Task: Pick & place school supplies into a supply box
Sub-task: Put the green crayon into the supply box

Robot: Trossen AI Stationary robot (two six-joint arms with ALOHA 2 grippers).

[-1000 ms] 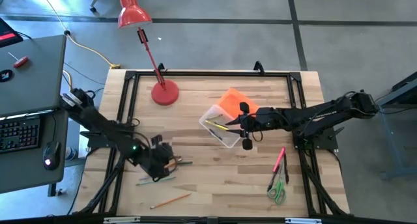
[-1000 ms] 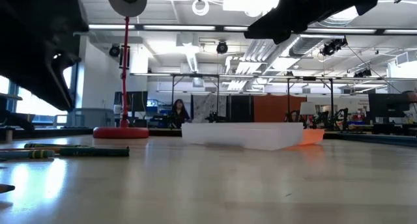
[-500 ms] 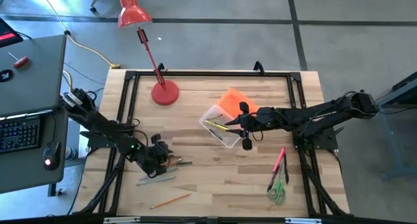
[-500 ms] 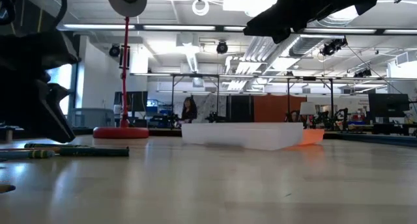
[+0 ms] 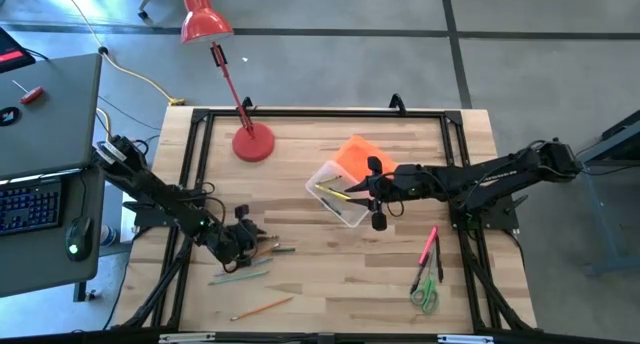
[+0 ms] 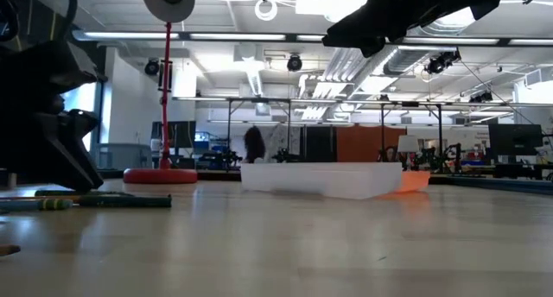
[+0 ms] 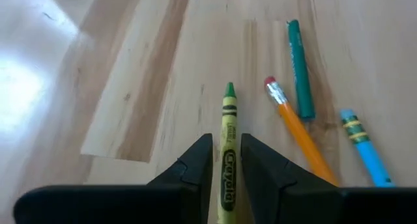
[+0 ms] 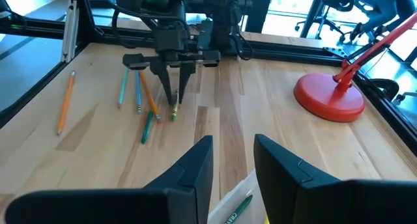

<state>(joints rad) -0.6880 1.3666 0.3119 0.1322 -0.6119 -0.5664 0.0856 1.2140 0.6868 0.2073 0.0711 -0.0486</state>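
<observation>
Crayon: yellow-green, flat on the table, lying between my left gripper fingers, tip pointing away from the wrist.
Left fingers: I read them as part open astride the crayon, low to the wood.
Neighbours: pencil, green pen, blue crayon just beside.
Box: open, lid behind.
Right gripper: fingers apart, empty, over the box, likely waiting.

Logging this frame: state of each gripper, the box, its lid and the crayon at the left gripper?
Left gripper: down at the table, fingers straddling the crayon.
Crayon: yellow-green, between the fingers, tip pointing away from the wrist.
Right gripper: open, empty, over the box.
Box: open, some supplies inside.
Lid: orange, off, lying beside the box.
</observation>
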